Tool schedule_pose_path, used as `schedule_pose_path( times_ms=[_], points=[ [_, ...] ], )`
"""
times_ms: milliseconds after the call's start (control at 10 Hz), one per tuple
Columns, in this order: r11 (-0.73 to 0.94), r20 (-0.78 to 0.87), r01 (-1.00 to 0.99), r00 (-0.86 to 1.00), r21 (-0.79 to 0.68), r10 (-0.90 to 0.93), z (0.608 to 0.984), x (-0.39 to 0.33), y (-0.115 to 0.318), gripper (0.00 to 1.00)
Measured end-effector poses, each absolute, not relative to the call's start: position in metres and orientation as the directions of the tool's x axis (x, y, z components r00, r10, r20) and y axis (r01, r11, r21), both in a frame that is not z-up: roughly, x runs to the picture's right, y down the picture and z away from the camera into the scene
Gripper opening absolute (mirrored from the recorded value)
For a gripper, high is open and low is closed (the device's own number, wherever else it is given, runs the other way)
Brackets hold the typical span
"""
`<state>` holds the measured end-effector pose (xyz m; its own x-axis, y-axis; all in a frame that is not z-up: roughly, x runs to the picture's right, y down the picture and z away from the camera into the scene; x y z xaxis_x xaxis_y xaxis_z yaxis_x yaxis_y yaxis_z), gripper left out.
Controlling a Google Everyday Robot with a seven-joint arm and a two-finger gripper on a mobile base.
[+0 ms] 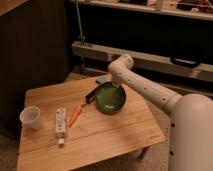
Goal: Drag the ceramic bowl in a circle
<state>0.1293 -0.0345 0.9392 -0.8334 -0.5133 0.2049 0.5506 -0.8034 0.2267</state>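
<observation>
So the bowl point(109, 100) sits toward the back-right of the bench point(115, 137), tipped a bit so you can see its shiny inside. The arm comes in from the right and the hand point(116, 88) is down at the bowl's far rim. Honestly can't tell if it's gripping or not. A dark thing point(91, 94) is just left of the bowl, then an orange stick point(74, 115), a white bottle point(60, 125), and a cup point(31, 118) near the left edge.
</observation>
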Motion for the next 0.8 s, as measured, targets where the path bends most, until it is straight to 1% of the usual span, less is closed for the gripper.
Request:
schedule_pose_path(
  times_ms=[100, 300, 500, 600, 800],
  points=[
    [-0.789, 0.241, 0.574, -0.815, 0.217, -0.527, 0.941, 0.157, -0.028, 0.00],
    [-0.765, 0.293, 0.613, -0.781, 0.197, -0.551, 0.934, 0.202, -0.007, 0.00],
    [-0.731, 0.312, 0.656, -0.746, 0.191, -0.588, 0.908, 0.239, 0.026, 0.00],
    [-0.714, 0.305, 0.672, -0.734, 0.197, -0.606, 0.893, 0.245, 0.042, 0.00],
    [-0.683, 0.288, 0.691, -0.721, 0.236, -0.630, 0.859, 0.235, 0.084, 0.00]
  ],
)
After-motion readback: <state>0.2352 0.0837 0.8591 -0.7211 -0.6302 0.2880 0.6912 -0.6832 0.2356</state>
